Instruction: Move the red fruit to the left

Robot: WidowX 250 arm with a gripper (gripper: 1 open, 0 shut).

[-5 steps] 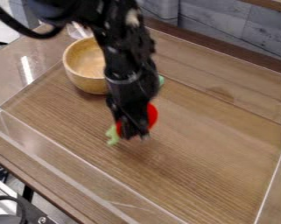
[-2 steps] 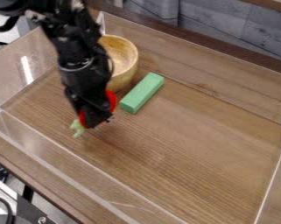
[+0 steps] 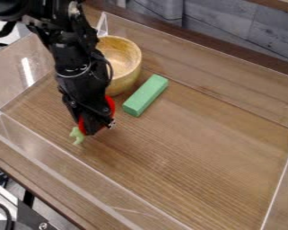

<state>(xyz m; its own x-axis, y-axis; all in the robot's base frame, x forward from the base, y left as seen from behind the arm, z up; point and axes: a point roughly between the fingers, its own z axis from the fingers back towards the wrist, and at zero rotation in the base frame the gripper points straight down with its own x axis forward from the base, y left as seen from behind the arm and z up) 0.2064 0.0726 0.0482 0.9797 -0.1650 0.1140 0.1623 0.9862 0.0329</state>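
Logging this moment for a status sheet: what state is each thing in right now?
gripper: pointing down, shut on the red fruit
red fruit: held between the gripper's fingers, low over the table
wooden bowl: upright, apparently empty
green block: lying flat beside the bowl

A wood-grain counter (image 3: 206, 153) sits inside clear acrylic walls (image 3: 282, 184), and grey plank panelling (image 3: 248, 27) runs behind.

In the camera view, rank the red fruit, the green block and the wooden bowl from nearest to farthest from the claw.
1. Small round red toy fruit: clamped in the claw, at its tips.
2. Flat green rectangular block: lying on the wooden table, to the claw's right in the picture.
3. Round wooden bowl: farthest, up behind the arm toward the back.
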